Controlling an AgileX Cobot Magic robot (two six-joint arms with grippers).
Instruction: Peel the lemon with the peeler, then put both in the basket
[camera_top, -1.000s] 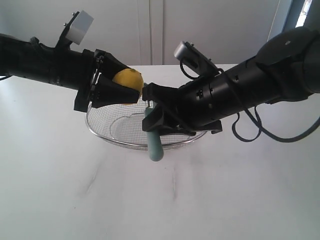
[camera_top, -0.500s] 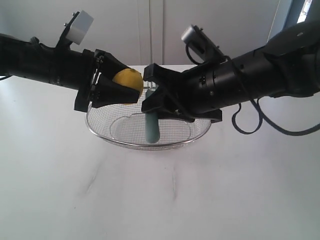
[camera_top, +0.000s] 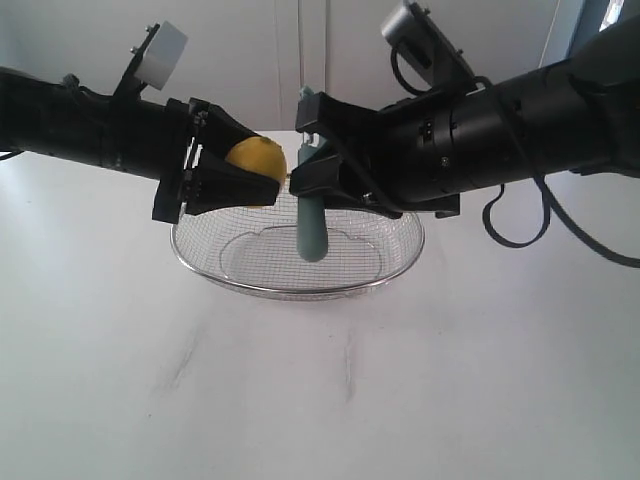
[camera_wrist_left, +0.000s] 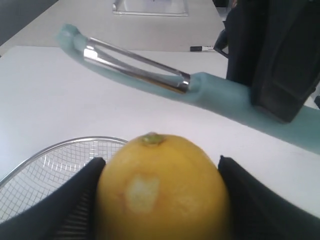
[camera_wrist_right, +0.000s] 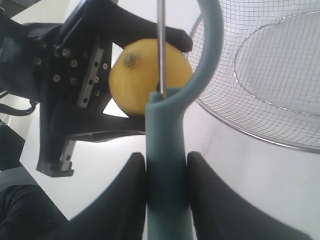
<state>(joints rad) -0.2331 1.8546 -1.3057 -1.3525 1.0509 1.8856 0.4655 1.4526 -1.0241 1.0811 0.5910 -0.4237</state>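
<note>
Step in hand: peeling, judged as between strokes. Basket drop-off not yet started for either item.

Left gripper is clamped on the lemon, with one black finger on each side of the fruit and the stem end facing out toward the peeler. The lemon is held in the air just above the basket, over its left rim in the exterior view, not inside it. The left wrist view shows one small pale patch on the skin; the rest looks yellow and unpeeled, so peeling seems barely begun.

Right gripper is closed tight on the peeler, its fingers pinching the teal handle just below the head. The handle hangs down over the middle of the basket, above the mesh and not resting in it. The metal blade is near the lemon's stem end but apart from it: the left wrist view shows white table between them. In the right wrist view the blade crosses in front of the lemon, and contact cannot be told from there.

Next move, as a guess: bring the blade onto the skin and drag it along the fruit while the left gripper keeps a firm hold. Blade angle matters, and so does staying off the left fingers. Both items are already over the basket, so the later drop should be short.
</note>
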